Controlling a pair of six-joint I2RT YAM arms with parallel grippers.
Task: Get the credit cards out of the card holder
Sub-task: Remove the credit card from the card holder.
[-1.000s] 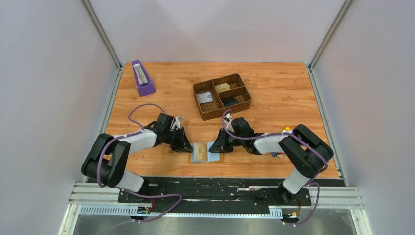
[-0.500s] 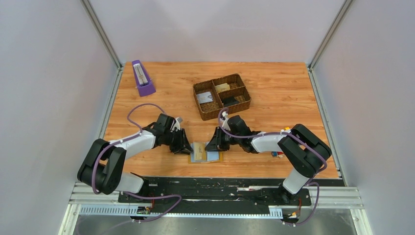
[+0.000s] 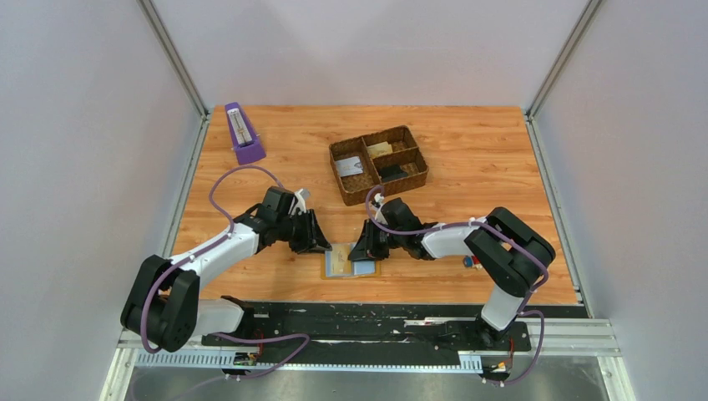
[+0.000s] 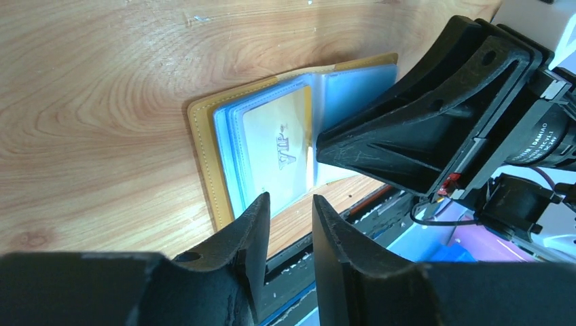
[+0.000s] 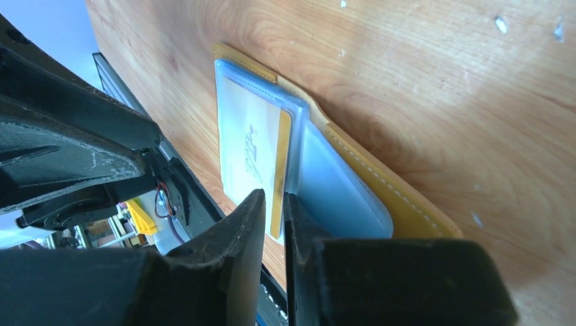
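Wood-grain desk (image 3: 467, 167): your left end effector (image 4: 289, 204) hovers at the left edge of the open card holder (image 4: 204, 149), jaws narrowly apart and empty. That holder lies flat near the front edge. Your right end effector (image 5: 272, 197) is nearly closed at the VIP card (image 5: 248, 146); you cannot tell whether it grips it.

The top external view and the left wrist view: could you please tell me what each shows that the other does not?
Only top external: the purple metronome, the brown woven tray and both whole arms. Only left wrist: "VIP" printed on the card in a clear pocket, and that the left pincer is open, holding nothing. Both: the open card holder on the wooden table, with the right pincer at it.
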